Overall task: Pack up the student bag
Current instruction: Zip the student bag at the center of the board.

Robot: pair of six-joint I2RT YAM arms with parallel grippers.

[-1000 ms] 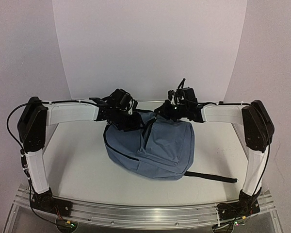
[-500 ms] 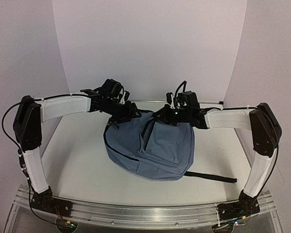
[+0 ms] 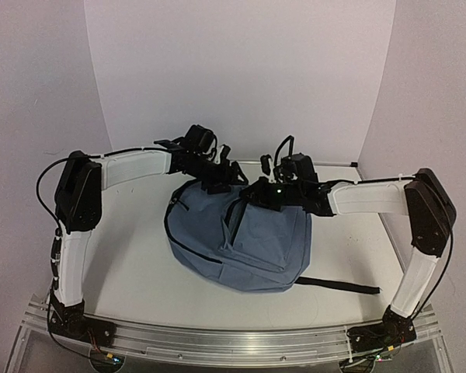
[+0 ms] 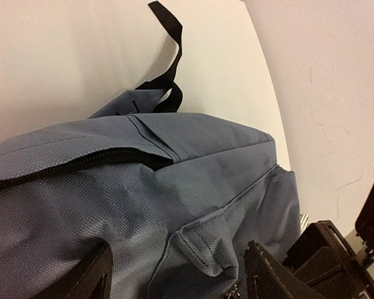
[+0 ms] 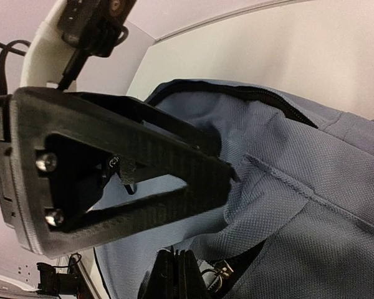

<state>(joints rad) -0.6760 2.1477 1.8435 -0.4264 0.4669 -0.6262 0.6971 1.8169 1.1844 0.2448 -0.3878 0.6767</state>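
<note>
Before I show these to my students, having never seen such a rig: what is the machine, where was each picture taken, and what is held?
Two robot arms are bolted at the near edge of a white table. One picture looks down from above and behind; the other two come from wrist cameras. A grey-blue backpack lies on the table. The right gripper is shut on fabric at its opening. The left gripper is open, its fingers either side of a fabric fold.
</note>
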